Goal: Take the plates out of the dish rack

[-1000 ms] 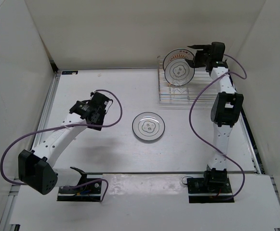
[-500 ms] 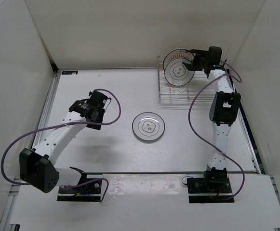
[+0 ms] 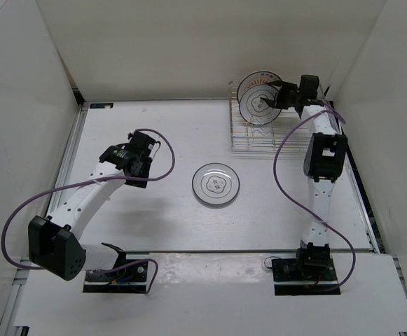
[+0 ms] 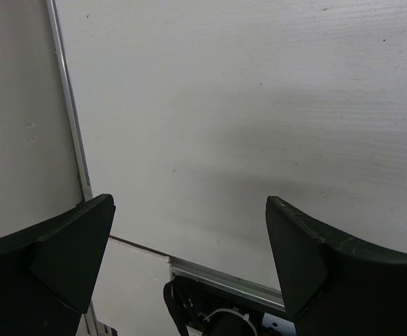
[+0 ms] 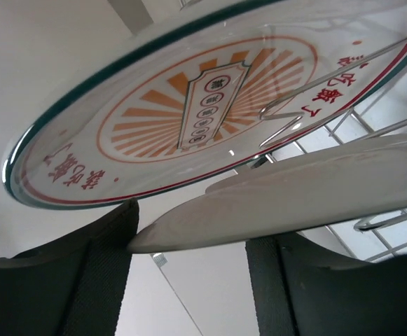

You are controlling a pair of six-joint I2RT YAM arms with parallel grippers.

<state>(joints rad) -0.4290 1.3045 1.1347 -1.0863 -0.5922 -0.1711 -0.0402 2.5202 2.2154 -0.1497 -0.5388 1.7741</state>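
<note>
The dish rack [image 3: 253,137] stands at the back right of the table. It holds a white flower-centre plate [image 3: 258,106] upright in front and the orange sunburst plate [image 3: 263,77] behind it. Another white plate [image 3: 216,184] lies flat mid-table. My right gripper [image 3: 282,96] is open at the upright white plate's right edge. In the right wrist view its fingers [image 5: 84,280] straddle that plate's rim [image 5: 294,199], the left finger touching it, with the sunburst plate [image 5: 203,105] just behind. My left gripper [image 3: 137,175] is open and empty over bare table, as the left wrist view [image 4: 189,238] shows.
White walls enclose the table on the left, back and right. A metal rail [image 3: 70,157] runs along the table's left edge. Rack wires [image 5: 315,105] cross in front of the sunburst plate. The left arm's base and cable [image 4: 217,315] show below its fingers.
My right gripper has moved left and down from above the rack until its fingers straddle the front white plate's rim. The left arm has barely shifted.
</note>
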